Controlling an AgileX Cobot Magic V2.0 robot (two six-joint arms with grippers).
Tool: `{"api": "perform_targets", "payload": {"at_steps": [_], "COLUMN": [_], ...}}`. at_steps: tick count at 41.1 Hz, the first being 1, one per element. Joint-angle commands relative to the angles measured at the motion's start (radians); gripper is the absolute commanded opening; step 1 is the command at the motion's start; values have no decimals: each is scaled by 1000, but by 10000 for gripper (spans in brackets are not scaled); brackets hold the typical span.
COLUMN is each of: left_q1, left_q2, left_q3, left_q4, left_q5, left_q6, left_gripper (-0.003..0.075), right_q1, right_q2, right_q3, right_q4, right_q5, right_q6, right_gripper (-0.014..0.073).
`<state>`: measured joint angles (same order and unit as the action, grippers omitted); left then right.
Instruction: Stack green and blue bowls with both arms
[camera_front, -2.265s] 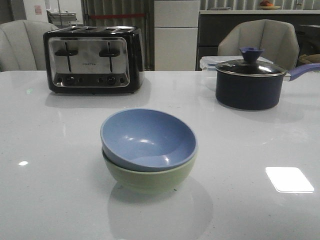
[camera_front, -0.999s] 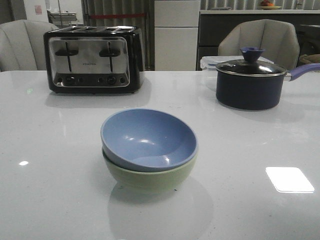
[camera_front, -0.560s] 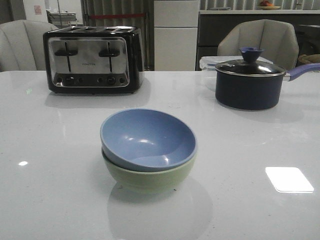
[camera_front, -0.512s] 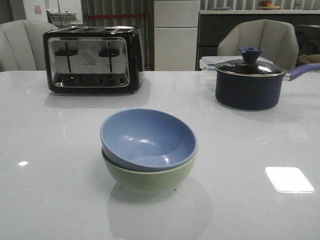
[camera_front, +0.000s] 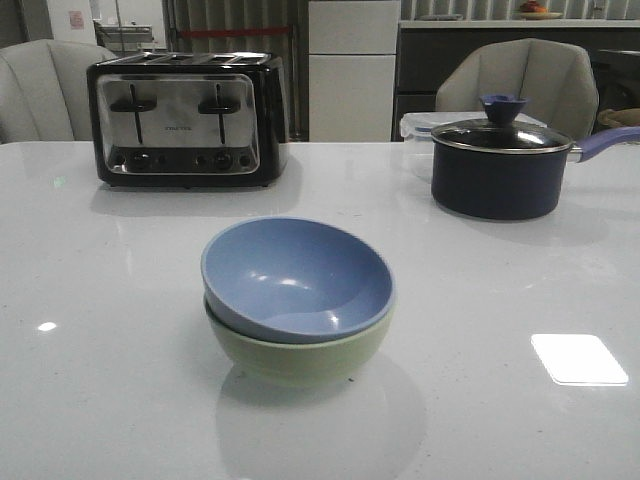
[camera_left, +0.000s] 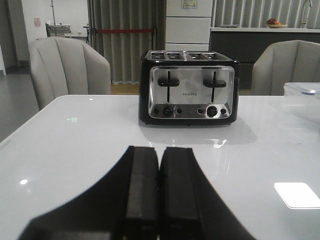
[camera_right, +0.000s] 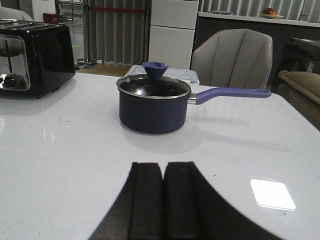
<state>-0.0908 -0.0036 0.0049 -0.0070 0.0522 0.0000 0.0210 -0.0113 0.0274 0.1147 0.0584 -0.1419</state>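
The dusty blue bowl (camera_front: 296, 275) sits nested inside the pale green bowl (camera_front: 300, 358) at the middle of the white table (camera_front: 100, 330) in the front view. Neither arm shows in the front view. My left gripper (camera_left: 159, 150) is shut and empty, well above the table and facing the toaster. My right gripper (camera_right: 163, 166) is shut and empty, well above the table and facing the saucepan. Neither wrist view shows the bowls.
A black and chrome toaster (camera_front: 185, 120) stands at the back left; it also shows in the left wrist view (camera_left: 189, 87). A dark lidded saucepan (camera_front: 498, 167) with a purple handle stands at the back right, with a clear box (camera_front: 425, 125) behind it. Grey chairs stand beyond the table.
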Motion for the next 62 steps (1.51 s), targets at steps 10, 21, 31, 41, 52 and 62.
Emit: {"api": "perform_targets", "payload": {"at_steps": [10, 21, 31, 41, 52, 62], "left_q1": [4, 4, 4, 4, 4, 4], "left_q2": [-21, -21, -21, -21, -21, -21], "left_q3": [3, 3, 3, 3, 3, 3], "left_q4": [-6, -6, -6, -6, -6, -6], "left_q5": [-86, -86, -86, -86, -86, -86], "left_q6": [0, 0, 0, 0, 0, 0], "left_gripper": [93, 93, 93, 93, 93, 93], "right_q1": [-6, -45, -43, -42, -39, -39], "right_q2": [-18, -19, -19, -19, -19, -19], "right_q3": [-3, -3, -3, -3, -3, -3], "right_q4": [-164, -163, -163, -150, -123, -107], "right_q5": [-150, -148, -150, -152, -155, -159], "right_q6": [183, 183, 182, 179, 148, 142], "right_gripper": [29, 29, 29, 29, 29, 29]}}
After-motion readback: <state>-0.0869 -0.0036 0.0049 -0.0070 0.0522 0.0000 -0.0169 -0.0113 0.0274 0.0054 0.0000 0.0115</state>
